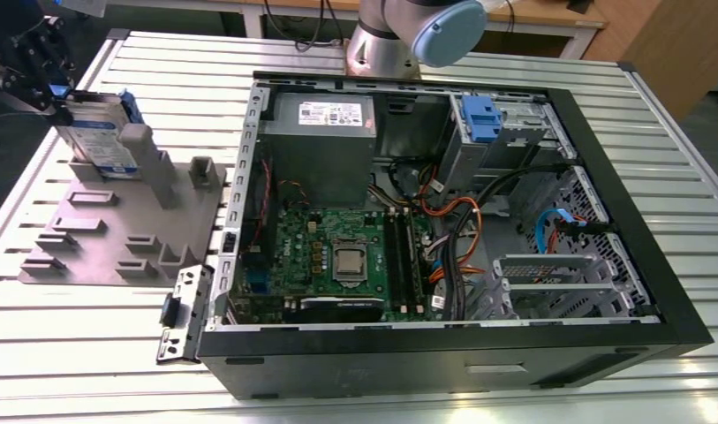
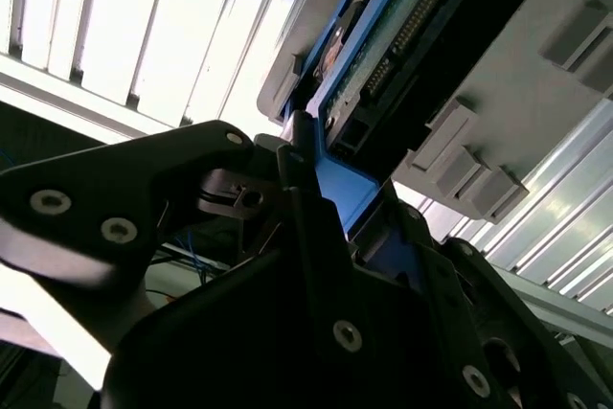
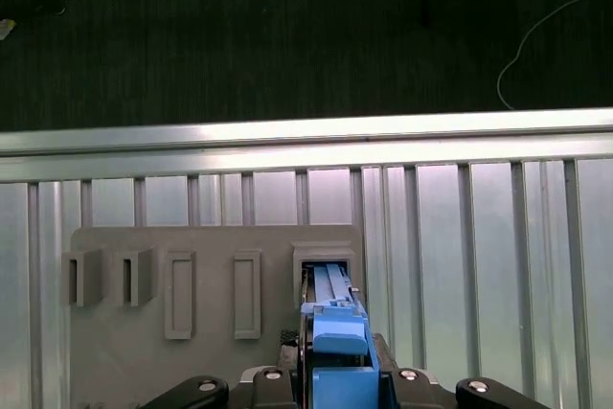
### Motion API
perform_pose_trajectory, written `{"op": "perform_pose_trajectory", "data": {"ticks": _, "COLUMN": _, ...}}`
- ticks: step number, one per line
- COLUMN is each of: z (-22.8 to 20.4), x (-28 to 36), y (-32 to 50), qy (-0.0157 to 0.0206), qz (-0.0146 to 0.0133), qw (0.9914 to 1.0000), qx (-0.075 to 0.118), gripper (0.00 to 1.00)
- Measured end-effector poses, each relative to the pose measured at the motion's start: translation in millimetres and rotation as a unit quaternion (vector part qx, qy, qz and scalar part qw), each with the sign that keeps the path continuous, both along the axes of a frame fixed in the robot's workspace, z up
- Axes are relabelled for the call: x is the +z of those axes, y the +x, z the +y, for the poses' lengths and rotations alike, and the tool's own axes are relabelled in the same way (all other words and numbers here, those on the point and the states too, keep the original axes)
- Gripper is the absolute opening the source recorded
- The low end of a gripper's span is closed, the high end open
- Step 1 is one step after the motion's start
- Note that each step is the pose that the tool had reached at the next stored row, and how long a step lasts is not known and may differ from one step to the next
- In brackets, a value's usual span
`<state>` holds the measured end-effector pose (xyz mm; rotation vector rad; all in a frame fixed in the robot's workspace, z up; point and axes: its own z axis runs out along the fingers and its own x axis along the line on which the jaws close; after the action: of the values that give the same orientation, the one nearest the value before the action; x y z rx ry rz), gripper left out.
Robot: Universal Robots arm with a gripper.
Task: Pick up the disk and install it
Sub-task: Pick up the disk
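The black two-fingered claw [image 1: 43, 81] looks closed on the bright blue bracket edging the flat silver-grey hard drive [image 1: 100, 134]. The hard drive stands upright in a slot of the grey slotted plastic holder [image 1: 100, 238], beside the open black computer case [image 1: 676, 291]. The hold sits near one top corner, so I judge that the hard drive may tilt, bind in the slot or slip free.

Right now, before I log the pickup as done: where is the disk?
At the exterior view's left, the disk stands upright in a slot of the grey fixture, beside the open computer case, with the pincer at its upper end.
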<state>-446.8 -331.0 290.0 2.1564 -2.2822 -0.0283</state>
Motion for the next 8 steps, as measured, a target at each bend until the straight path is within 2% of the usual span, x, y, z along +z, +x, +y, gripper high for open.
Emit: {"op": "perform_pose_trajectory", "data": {"ticks": 8, "z": 0.0, "x": 0.0, "y": 0.0, "qy": 0.0, "qz": 0.0, "qw": 1.0, "qx": 0.0, "gripper": 0.36}}
